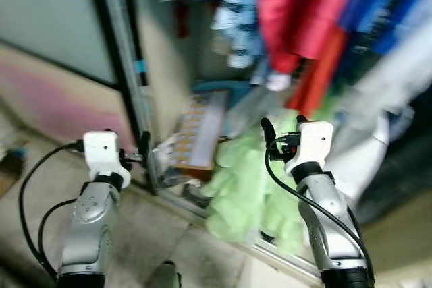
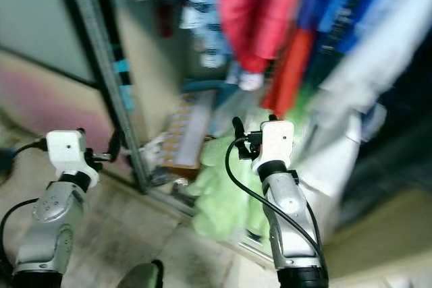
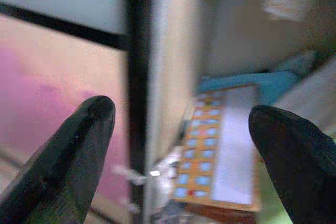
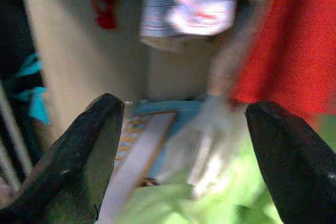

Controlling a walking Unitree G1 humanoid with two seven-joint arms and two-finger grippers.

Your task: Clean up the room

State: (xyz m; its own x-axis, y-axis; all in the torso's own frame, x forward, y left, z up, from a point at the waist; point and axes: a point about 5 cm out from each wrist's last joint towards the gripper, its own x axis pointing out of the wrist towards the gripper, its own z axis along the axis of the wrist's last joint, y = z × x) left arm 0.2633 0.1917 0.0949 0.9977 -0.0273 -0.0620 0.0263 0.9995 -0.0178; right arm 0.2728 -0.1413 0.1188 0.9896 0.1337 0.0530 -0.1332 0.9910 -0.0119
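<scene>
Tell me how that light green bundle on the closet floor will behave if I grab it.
The light green bundle looks like soft, crumpled fabric, so probably floppy and light. It will likely sag and trail from the right gripper rather than lift whole. It spills over the closet door track, so it may snag there.

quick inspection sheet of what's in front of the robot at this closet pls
surface: grey floor meeting the closet's sliding-door track; picture blurred
job's things: light green cloth heaped at the closet opening; orange patterned box leaning behind it
clutter: small blurred items by the track, cannot tell what
grippers: left tool near the door frame, open, empty; right tool over the green cloth, open, empty
cables: black cable looping off the left arm, another along the right arm
surroundings: red garments and blue garments hanging above
</scene>
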